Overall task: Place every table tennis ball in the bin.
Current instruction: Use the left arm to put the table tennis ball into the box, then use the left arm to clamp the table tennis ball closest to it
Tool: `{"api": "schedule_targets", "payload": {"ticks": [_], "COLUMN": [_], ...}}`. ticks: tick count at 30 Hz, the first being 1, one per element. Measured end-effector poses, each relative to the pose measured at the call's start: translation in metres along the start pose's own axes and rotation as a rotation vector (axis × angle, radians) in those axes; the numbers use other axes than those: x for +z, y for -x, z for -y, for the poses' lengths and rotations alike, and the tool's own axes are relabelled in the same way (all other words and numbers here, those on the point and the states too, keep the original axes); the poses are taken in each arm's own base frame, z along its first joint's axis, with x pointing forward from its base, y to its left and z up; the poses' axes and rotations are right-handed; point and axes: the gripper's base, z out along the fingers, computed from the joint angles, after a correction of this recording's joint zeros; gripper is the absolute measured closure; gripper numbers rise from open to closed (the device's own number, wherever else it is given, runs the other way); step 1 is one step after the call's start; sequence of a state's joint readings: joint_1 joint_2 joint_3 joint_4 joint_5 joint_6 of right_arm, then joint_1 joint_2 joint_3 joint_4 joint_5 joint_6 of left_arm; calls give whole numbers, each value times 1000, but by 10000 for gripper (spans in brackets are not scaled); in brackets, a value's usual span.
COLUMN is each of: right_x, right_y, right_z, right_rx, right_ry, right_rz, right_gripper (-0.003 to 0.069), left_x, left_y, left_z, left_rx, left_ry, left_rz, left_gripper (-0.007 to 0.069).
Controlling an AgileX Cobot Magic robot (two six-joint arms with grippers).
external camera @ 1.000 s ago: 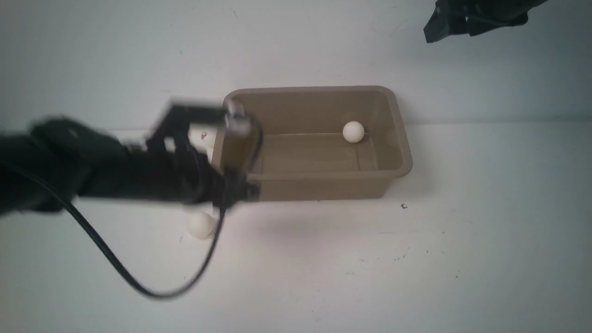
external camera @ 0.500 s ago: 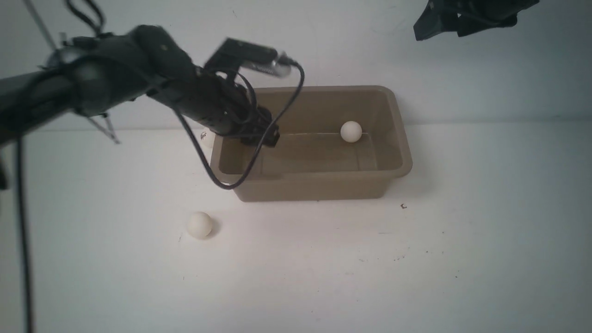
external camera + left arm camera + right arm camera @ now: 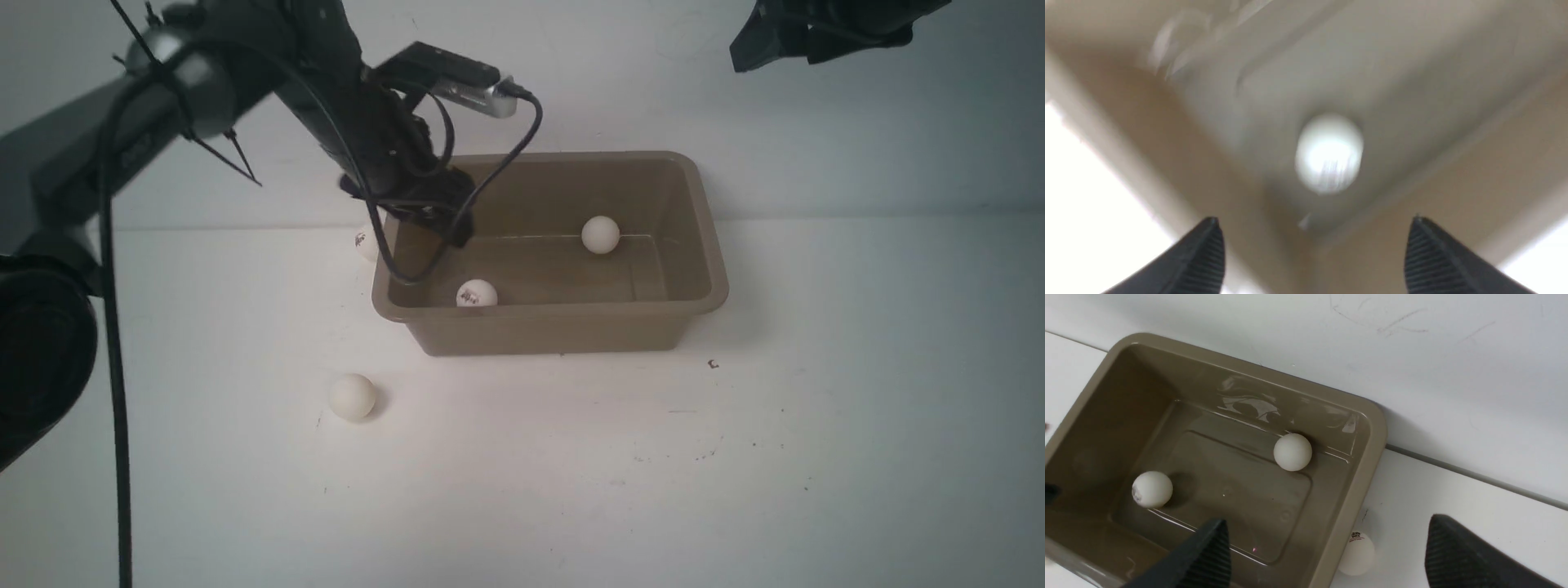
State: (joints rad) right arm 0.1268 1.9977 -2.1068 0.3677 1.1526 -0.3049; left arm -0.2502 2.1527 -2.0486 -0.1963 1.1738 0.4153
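Bin [image 3: 709, 245] placement first, from the front: it sits mid-table with two balls inside, the far ball [image 3: 600, 234] by the back wall and the near ball [image 3: 477, 294] against the front wall. Two more wait outside: the logo ball [image 3: 366, 242], touching the bin's left wall, and the loose ball [image 3: 353, 397], well apart on the table [image 3: 735, 490]. I cannot find the fifth. My left gripper [image 3: 447, 227] hangs over the bin's left end, its cable [image 3: 522, 139] drooping inside the rim.

On the left wrist camera the fingers [image 3: 1208, 253] stand wide apart with nothing between them; a blurred ball [image 3: 1329, 153], probably the near one, lies below on the bin floor.

On the right wrist camera the right gripper [image 3: 1327, 522] is also spread wide and empty, parked high.

I judge the drop done, so the step is clearing out. I want to rise straight up until the cable clears the rim, then swing out. A bump to the bin would send the logo ball rolling.
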Motion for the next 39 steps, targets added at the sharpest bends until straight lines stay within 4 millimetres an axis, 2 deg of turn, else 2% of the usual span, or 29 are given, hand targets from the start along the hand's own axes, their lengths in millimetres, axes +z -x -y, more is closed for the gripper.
{"api": "schedule_targets", "payload": {"ticks": [1,2,7,8,11,14,15,16,17,18,20,21,22,23,24,27,32,39], "right_x": [0,0,-2,-3,-3,-3,-3,-3,-3,-3,-4,-4,-4,-4,-4,-4,-4,-4], "right_y": [0,0,0,1,1,1,1,1,0,0,0,0,0,0,0,-1,-1,-1], "right_z": [0,1,0,0,0,1,1,1,2,2,4,5,5,5,5,4,2,2], "right_rx": [-2,-4,-25,-26,-29,-30,-28,-28,-26,-25,-22,-21,-19,-18,-18,-12,-5,-1], "right_ry": [0,-1,-1,-2,-3,-5,-5,-5,-6,-6,-9,-9,-9,-5,-5,8,22,27], "right_rz": [0,0,3,4,4,4,5,5,5,6,6,7,3,1,1,-7,-4,-3], "right_gripper": [81,81,81,81,81,81,81,81,81,81,81,81,81,81,81,81,81,81], "left_x": [-4,-24,-75,-94,-126,-140,-139,-139,-130,-124,-111,-109,-92,-84,-84,-58,-32,19], "left_y": [-1,-2,-4,-7,-19,-43,-54,-56,-81,-92,-110,-112,-125,-130,-130,-138,-134,-133], "left_z": [0,0,9,13,25,35,38,38,42,44,47,47,49,50,50,49,42,31], "left_rx": [2,10,-2,-13,-34,-47,-53,-56,-75,-82,-94,-94,-103,-111,-111,-132,-135,-123], "left_ry": [9,55,97,104,109,110,114,114,123,123,119,119,116,111,111,115,122,120], "left_rz": [-8,-13,56,87,129,101,73,66,-17,-53,-95,-97,-79,-60,-60,-2,9,-29], "left_gripper": [117,134,146,146,146,146,146,146,146,146,146,146,146,146,146,146,146,146]}}
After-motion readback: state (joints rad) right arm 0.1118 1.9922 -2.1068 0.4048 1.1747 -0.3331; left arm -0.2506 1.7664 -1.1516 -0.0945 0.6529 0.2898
